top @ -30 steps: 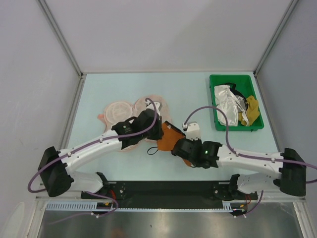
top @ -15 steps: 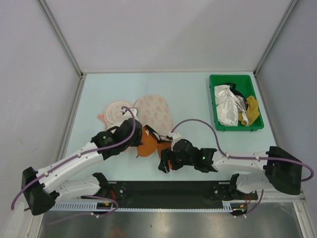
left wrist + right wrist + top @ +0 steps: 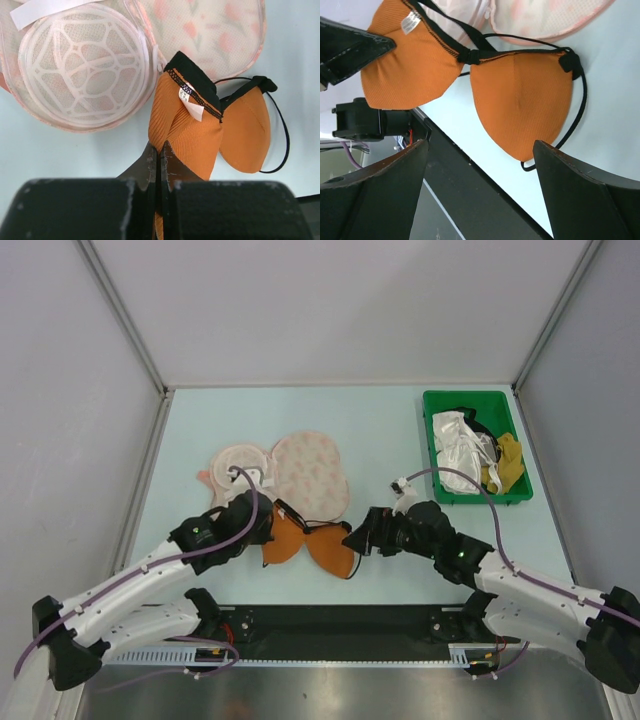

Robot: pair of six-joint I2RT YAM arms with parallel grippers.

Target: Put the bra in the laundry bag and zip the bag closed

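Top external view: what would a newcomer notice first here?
The bright orange bra lies spread at the near middle of the table, one cup pinched in the shut left pincer, the right pincer open beside the other. Just behind it lies the pink laundry bag, two panels showing; a green bin of crumpled items sits far right.

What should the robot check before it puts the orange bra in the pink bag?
1. Left hand gripping the bra: ok, shut on one cup.
2. Right hand free to help: ok, open, near the other cup.
3. Bra inside the laundry bag: not ok, it is outside.
4. Bag opened wide enough: ok, it lies opened out flat.
5. Zip clear of the straps: cannot tell.
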